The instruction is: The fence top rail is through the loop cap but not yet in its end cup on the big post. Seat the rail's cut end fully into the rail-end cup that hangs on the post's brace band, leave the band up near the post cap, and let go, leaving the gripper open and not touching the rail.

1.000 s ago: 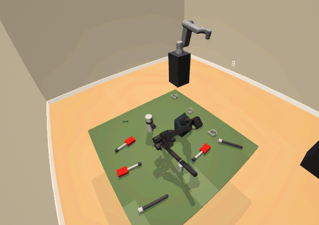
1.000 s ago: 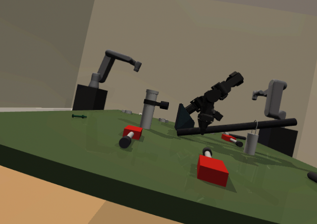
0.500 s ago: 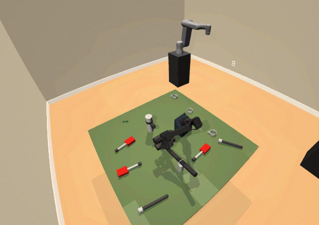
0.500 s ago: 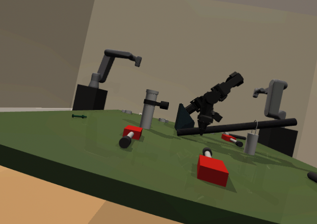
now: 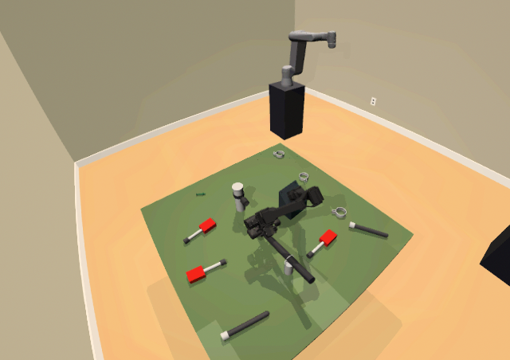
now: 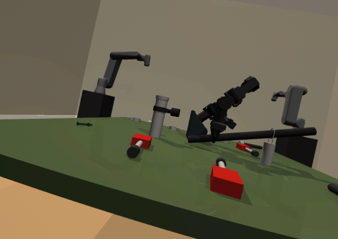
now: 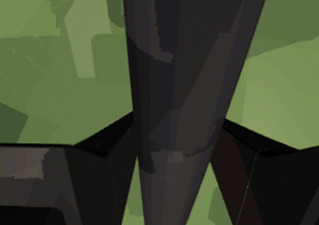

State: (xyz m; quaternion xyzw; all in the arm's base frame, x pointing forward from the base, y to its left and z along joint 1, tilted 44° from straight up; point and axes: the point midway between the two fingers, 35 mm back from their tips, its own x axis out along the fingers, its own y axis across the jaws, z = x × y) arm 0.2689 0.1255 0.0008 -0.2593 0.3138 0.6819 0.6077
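The dark top rail [image 5: 302, 270] [image 6: 245, 135] [image 7: 184, 86] passes through the wire loop cap on the short post [image 5: 288, 268] [image 6: 268, 153]. It slopes down toward the big post [image 5: 239, 204] [image 6: 157, 124]. Its near-post end is low, outside and apart from the rail-end cup [image 5: 245, 201] [image 6: 175, 112]. In the top view the arm hides that end. The cup hangs on the black brace band [image 6: 160, 109], near the post cap [image 5: 237, 186] [image 6: 162, 97]. My gripper [image 6: 214, 138] [image 7: 170, 118] is shut on the rail between the loop and that end, one finger on each side.
Red blocks with white handles [image 5: 195, 274] [image 6: 226, 182] stand around the green mat [image 5: 173, 225]. Dark rods [image 5: 247, 325] [image 5: 369, 229] and grey bands [image 5: 340, 212] lie on it. A dark angular block [image 6: 196, 127] stands behind the rail in the exterior view.
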